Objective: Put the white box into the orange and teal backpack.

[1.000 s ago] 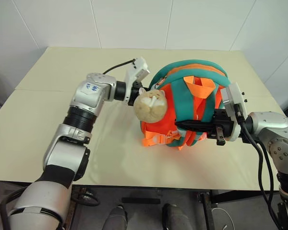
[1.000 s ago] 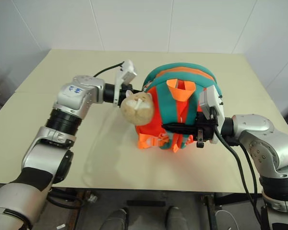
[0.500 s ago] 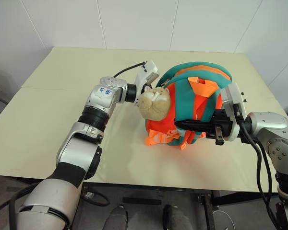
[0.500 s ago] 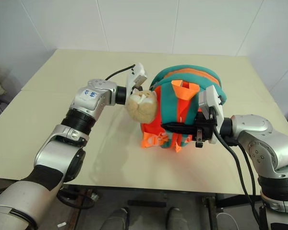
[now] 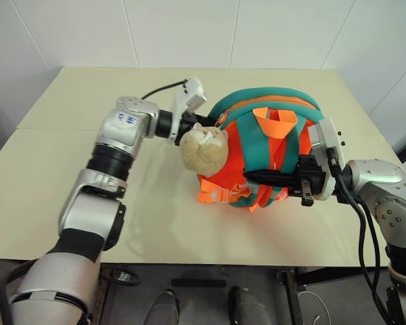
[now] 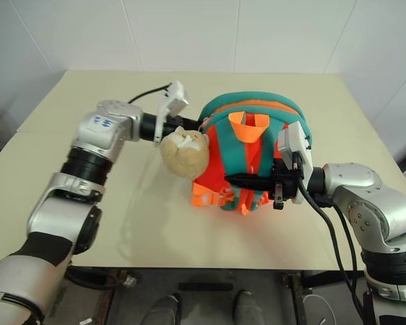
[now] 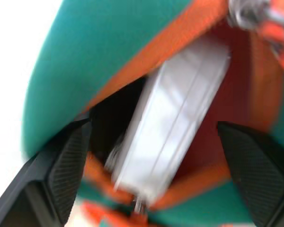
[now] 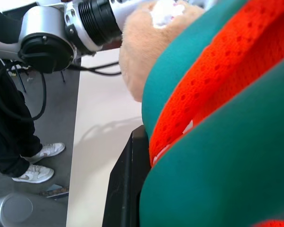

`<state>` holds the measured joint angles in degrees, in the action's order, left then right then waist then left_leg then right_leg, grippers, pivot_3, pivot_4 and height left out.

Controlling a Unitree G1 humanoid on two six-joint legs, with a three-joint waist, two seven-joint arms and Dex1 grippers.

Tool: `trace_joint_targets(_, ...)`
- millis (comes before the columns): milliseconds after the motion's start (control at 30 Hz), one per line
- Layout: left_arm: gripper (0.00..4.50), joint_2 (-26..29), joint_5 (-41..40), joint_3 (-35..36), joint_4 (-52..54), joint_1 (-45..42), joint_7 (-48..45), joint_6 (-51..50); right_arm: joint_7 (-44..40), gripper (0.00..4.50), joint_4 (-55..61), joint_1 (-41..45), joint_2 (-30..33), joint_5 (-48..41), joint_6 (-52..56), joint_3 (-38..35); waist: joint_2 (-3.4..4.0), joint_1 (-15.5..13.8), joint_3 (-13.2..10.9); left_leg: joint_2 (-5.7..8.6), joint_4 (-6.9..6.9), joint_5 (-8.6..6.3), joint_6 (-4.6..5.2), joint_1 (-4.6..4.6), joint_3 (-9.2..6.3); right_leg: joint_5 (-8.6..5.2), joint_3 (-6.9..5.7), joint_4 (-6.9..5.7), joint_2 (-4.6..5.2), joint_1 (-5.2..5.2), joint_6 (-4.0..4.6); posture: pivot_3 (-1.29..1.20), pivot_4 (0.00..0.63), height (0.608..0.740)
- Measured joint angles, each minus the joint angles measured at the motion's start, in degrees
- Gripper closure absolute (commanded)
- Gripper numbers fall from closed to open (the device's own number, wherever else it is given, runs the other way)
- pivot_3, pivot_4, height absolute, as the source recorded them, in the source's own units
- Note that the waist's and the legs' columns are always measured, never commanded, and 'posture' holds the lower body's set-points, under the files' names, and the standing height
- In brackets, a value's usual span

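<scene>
Inside the backpack, seen through its mouth from the left wrist, the box sits tilted w/ its lower end hidden by the orange rim. Left gripper jaws stand wide apart around that mouth, holding nothing. Right gripper jaws are closed on a teal strap at the backpack's front. Plush hangs beside the backpack on the bench; box lettering can't be made out.

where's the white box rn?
Inside the orange and teal backpack: the left wrist view shows the white box standing tilted in the open orange-lined compartment, between the spread fingers of the left hand, which is clear of it.
</scene>
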<state>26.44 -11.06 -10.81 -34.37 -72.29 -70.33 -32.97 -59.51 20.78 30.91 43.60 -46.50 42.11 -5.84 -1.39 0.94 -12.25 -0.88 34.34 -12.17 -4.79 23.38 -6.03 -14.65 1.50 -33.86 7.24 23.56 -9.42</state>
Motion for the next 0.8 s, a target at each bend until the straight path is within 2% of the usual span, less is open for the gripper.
trace_joint_targets(167, 0.02, 9.9, -1.9, 1.6, 6.7, 5.1, -5.8, -3.3, 0.0, 4.5, 0.0, 0.0, -0.1, 0.0, 0.0, 0.6, 0.01, 0.7, 0.0, 0.01, -0.15, 0.0, 0.0, -0.04, 0.12, -0.07, 0.21, -0.03, -0.02, 0.07, -0.06, 0.0, 0.15, 0.74)
trace_joint_targets(300, 0.02, 12.9, -2.3, 2.4, 7.6, 7.2, -6.1, -3.9, 0.0, 4.5, -0.2, 0.1, -0.3, 0.0, 0.0, 0.9, 0.0, 0.4, 0.0, 0.02, -0.11, 0.0, 0.01, -0.02, 0.11, -0.07, 0.22, -0.02, -0.02, 0.06, -0.06, 0.0, 0.15, 0.74)
trace_joint_targets(400, 0.02, 14.0, -5.1, 6.3, 11.1, 8.8, -5.9, -6.0, -0.1, 4.5, -0.5, 0.3, -0.4, 0.1, 0.0, 1.0, -0.01, 0.5, 0.0, 0.01, -0.12, -0.01, 0.01, -0.01, 0.12, -0.07, 0.24, -0.02, -0.02, 0.06, -0.06, 0.0, 0.15, 0.74)
trace_joint_targets(500, 0.02, 14.3, -10.9, 10.7, 18.9, 11.3, -5.6, -11.9, -0.2, 4.5, -0.6, 0.4, -0.6, 0.1, -0.1, 1.1, -0.01, 0.6, 0.0, 0.01, -0.15, -0.01, 0.02, -0.03, 0.12, -0.1, 0.27, -0.04, -0.03, 0.06, -0.07, 0.0, 0.15, 0.74)
trace_joint_targets(800, 0.02, 14.1, -23.1, 15.0, 36.5, 20.8, 0.5, -26.4, -0.2, 4.5, -0.6, 0.3, -1.0, 0.3, -0.1, 1.2, -0.01, 0.7, 0.0, -0.01, -0.08, -0.01, 0.02, -0.12, 0.13, -0.13, 0.35, -0.2, -0.07, 0.05, -0.05, 0.0, 0.15, 0.74)
